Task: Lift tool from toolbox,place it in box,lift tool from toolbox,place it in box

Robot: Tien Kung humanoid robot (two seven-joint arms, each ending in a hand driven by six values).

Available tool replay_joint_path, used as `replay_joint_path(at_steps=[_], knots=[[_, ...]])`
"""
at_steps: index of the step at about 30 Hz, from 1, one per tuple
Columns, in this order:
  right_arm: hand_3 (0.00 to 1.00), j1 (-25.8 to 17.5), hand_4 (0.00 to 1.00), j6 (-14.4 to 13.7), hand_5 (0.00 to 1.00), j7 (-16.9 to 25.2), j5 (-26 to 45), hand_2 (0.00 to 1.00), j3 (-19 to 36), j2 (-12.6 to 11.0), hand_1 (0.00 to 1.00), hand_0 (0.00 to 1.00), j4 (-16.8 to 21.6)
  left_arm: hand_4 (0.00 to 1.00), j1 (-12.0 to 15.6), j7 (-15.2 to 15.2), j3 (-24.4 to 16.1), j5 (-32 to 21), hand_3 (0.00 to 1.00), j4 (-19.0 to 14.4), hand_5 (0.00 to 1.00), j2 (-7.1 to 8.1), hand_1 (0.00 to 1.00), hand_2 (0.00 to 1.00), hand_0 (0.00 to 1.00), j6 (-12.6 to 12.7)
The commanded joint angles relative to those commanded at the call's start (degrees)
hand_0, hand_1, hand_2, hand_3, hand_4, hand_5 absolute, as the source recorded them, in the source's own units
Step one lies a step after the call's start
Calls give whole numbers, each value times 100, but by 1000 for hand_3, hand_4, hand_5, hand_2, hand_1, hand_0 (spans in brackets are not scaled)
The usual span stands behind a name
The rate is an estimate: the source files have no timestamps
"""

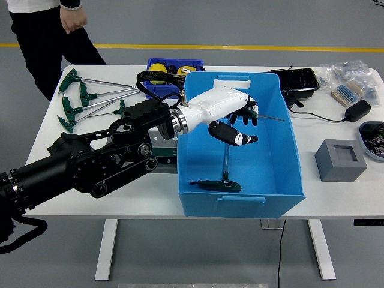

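Steel wrench (264, 117), stiff, slim, likely slick along its shaft, best held at the handle, pinched in the left hand (235, 117) fingers (233, 133), with blue box (287, 135) beneath them.

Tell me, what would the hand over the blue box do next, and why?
Probably open its fingers and let go. The left hand holds a tool above the inside of the blue box, where another tool already lies on the bottom, so dropping it there looks like the next step.
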Motion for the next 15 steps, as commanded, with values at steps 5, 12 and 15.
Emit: replay_joint_path(at_steps=[5, 12, 15], knots=[[559, 3, 794, 2, 721, 14, 62, 716, -28, 2, 640, 680, -1, 813, 29, 17, -102, 88, 652, -22, 479, 31, 891, 998, 810, 9], [559, 7, 794, 6, 720, 69, 220, 716, -107, 9, 639, 680, -15, 893, 270, 430, -703, 101, 887, 3, 593, 45, 970, 998, 925, -262], [559, 20, 794, 10, 720, 82, 244, 716, -122, 8, 639, 680, -19, 893, 477, 339, -1156, -228, 887, 19, 593, 23, 970, 998, 925, -91]])
